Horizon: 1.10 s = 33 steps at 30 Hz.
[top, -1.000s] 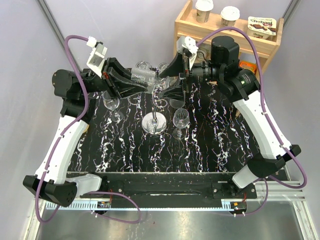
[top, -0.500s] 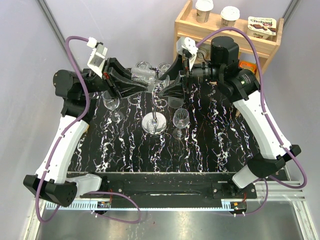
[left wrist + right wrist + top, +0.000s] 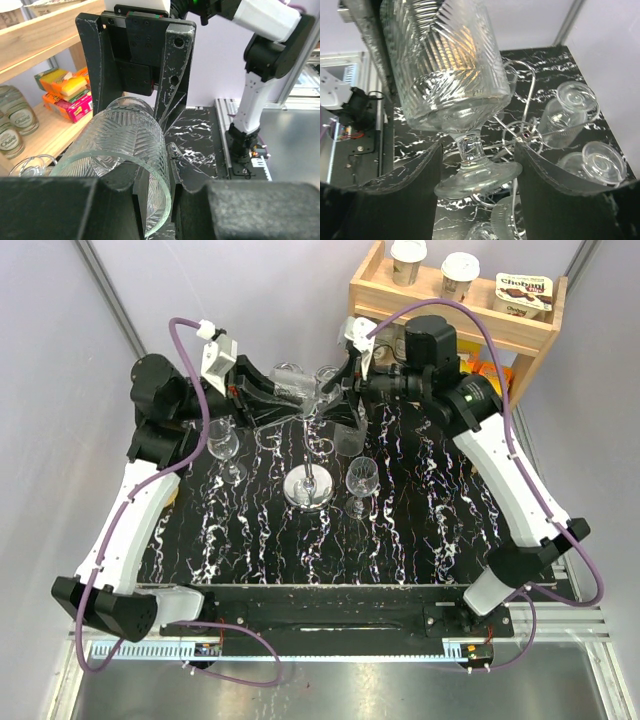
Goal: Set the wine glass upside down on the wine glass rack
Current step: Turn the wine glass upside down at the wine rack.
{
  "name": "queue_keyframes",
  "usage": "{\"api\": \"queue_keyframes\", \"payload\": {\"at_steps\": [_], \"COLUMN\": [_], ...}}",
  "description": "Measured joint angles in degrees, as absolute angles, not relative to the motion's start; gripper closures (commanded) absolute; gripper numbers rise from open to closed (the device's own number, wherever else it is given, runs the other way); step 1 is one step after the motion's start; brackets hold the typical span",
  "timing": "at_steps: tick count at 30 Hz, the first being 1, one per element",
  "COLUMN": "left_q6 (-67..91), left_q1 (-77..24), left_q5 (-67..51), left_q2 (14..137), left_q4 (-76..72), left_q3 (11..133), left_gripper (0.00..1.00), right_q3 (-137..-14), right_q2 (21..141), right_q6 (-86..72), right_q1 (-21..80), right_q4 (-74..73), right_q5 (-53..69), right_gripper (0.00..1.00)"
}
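Note:
The wine glass (image 3: 450, 65) has a cut herringbone bowl and hangs in the air between both arms, above the back of the black marbled table (image 3: 430, 520). My left gripper (image 3: 160, 175) is shut on the bowl's rim (image 3: 125, 145), one finger inside it and one outside. My right gripper (image 3: 477, 175) is shut on the glass's round foot (image 3: 480, 177), whose edges touch both pads. Just behind the foot are the curled wire arms of the wine glass rack (image 3: 522, 135). Its shiny disc base (image 3: 308, 488) stands mid-table. The two grippers meet at the back centre (image 3: 315, 398).
Clear glasses hang upside down on the rack (image 3: 570, 107) (image 3: 600, 162). Two more glasses stand upright on the table (image 3: 222, 445) (image 3: 362, 478). A wooden shelf unit (image 3: 450, 310) with cups and a yoghurt pack stands at the back right. Its lower shelf holds packets (image 3: 65, 92).
My right gripper has narrowed onto the glass's foot. Both arms have shifted towards the back centre, the left wrist to the right and the right wrist to the left, with the glass between them.

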<state>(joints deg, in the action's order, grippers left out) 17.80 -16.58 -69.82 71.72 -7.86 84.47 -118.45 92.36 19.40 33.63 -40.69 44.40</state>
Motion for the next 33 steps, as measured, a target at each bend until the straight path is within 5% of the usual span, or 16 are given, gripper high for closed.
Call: {"api": "queue_keyframes", "payload": {"at_steps": [12,23,33], "left_q6": [-0.34,-2.15,-5.28], "left_q1": [-16.78,-14.79,-13.5], "left_q5": [-65.54,-64.9,-62.35], "left_q2": [74.72,74.28,74.26], "left_q4": [6.87,5.82,8.29], "left_q3": [84.62,80.07,77.43], "left_gripper": [1.0,0.61,0.6], "right_q3": [-115.07,-113.43,-112.44], "right_q2": [96.66,96.68,96.68], "right_q6": [22.59,23.77,23.57], "right_q1": [31.7,30.57,28.56], "right_q4": [-39.66,-38.13,-37.21], "right_q5": [41.5,40.69,39.05], "right_gripper": [1.0,1.0,1.0]}}
